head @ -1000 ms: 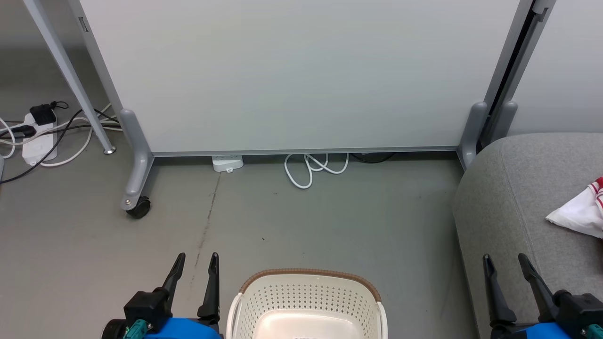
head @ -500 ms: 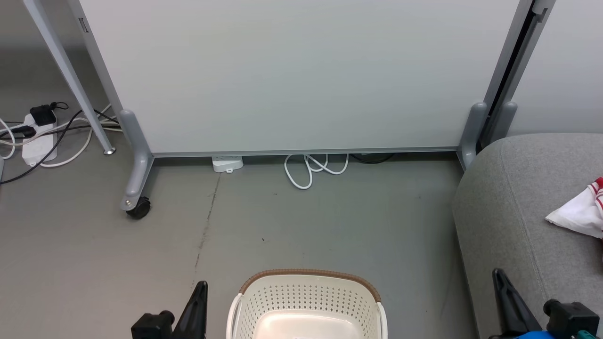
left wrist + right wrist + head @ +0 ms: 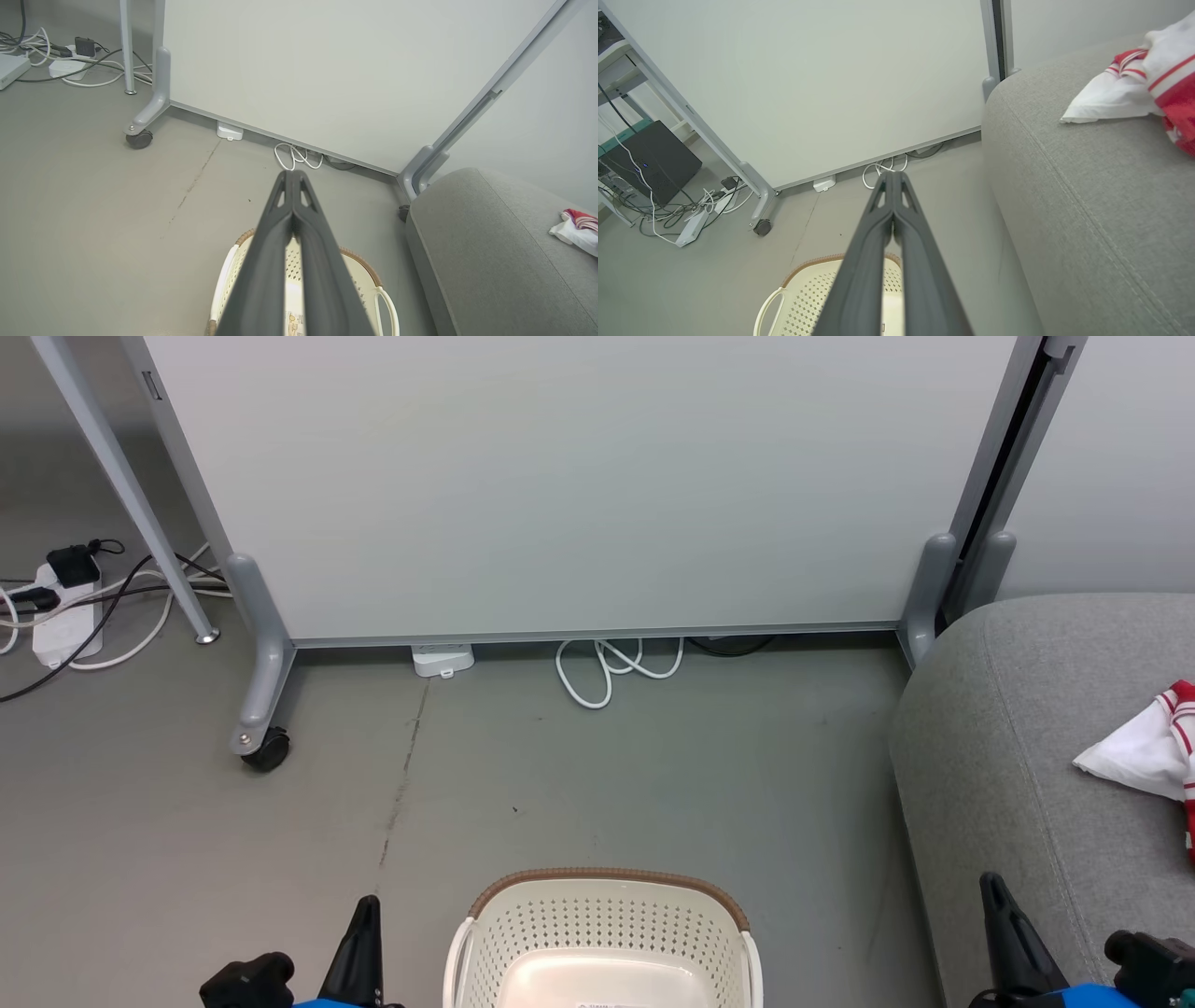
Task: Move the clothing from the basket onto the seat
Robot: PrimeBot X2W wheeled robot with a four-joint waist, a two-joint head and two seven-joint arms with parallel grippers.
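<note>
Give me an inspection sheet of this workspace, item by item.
Surface: grey floor, with the basket standing on it.
Job's things: basket, no clothing seen in its visible part; clothing lying on the seat.
Clutter: nothing seen.
End effectors: left end effector shut, empty; right end effector shut, empty.
Cables: white coil under the partition; power strip with plugged leads, far left.
Surroundings: wheeled partition; black box at left.

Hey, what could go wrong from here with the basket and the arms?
The basket sits on the floor between the shut left gripper and right gripper; a swinging arm might knock it over. If the robot rolls forward, its wheels might snag the white cable looped on the floor by the partition.
</note>
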